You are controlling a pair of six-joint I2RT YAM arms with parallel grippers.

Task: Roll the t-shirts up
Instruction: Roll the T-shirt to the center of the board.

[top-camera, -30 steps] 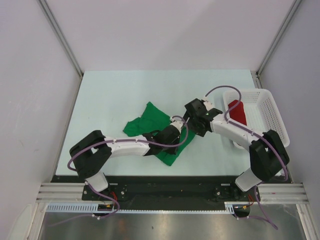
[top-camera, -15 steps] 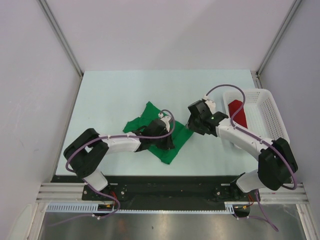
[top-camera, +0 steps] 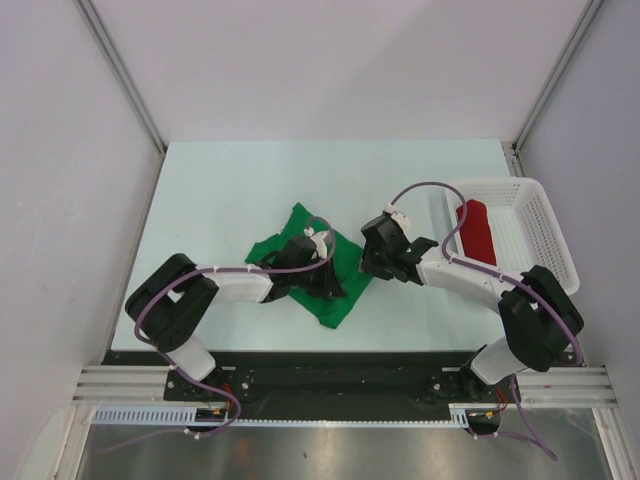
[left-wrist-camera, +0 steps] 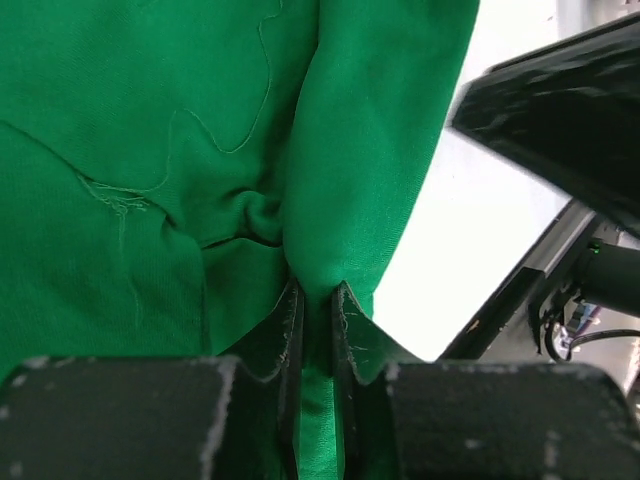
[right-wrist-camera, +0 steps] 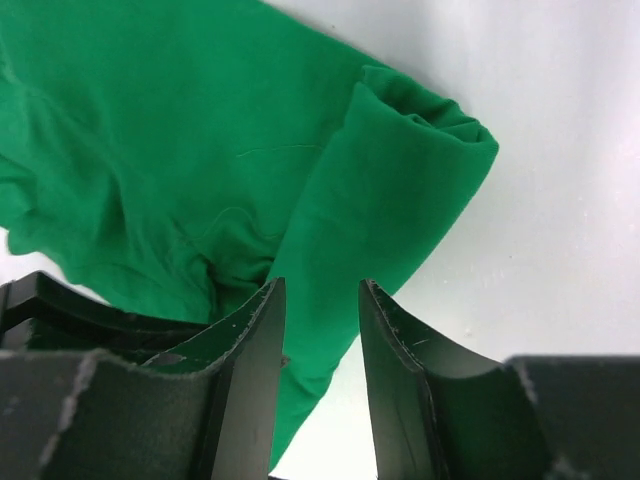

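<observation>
The green t-shirt (top-camera: 338, 300) lies crumpled on the table's middle, partly folded over itself. My left gripper (top-camera: 325, 280) rests on it; in the left wrist view the left gripper (left-wrist-camera: 315, 290) is shut on a raised fold of the green t-shirt (left-wrist-camera: 150, 120). My right gripper (top-camera: 368, 265) is at the shirt's right edge. In the right wrist view the right gripper (right-wrist-camera: 320, 285) stands open with a narrow gap, the rolled edge of the green t-shirt (right-wrist-camera: 390, 190) just beyond its tips. The red t-shirt (top-camera: 474, 230) lies rolled in the basket.
A white mesh basket (top-camera: 535, 215) stands at the table's right side, beside the right arm. Grey walls and metal posts close in the table on three sides. The table's near edge runs along the black rail by the arm bases.
My left gripper has barely moved and stays shut on the green cloth. My right arm has swung left to the shirt's edge and its jaws have narrowed.
</observation>
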